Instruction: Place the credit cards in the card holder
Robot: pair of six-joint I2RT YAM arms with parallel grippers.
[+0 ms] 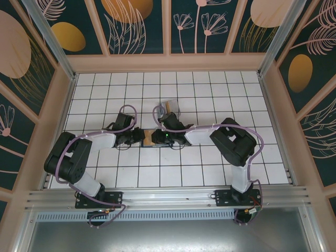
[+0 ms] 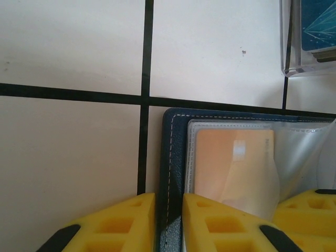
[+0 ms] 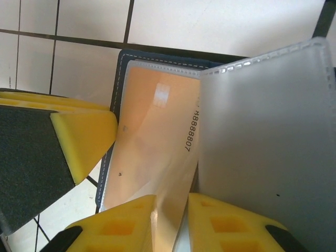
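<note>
A dark blue wallet [image 2: 172,137] lies open on the tiled table, and a tan-gold credit card [image 3: 152,131] sits in its clear sleeve. My left gripper [image 2: 169,223] is partly open around the wallet's left edge. My right gripper [image 3: 172,227] stands slightly open, and the near end of the tan card passes between its fingers beside the raised sleeve flap [image 3: 268,131]. From above, both grippers meet over the wallet, left [image 1: 139,137] and right [image 1: 158,137]. The clear card holder [image 1: 172,108] stands just beyond them with a bluish card [image 2: 317,26] in it.
The white tiled table [image 1: 210,89] is walled by tan-framed dark panels at the back and both sides. Both arms bend inward from their bases at the near edge. My left gripper's finger [image 3: 79,136] is close beside the wallet in the right wrist view.
</note>
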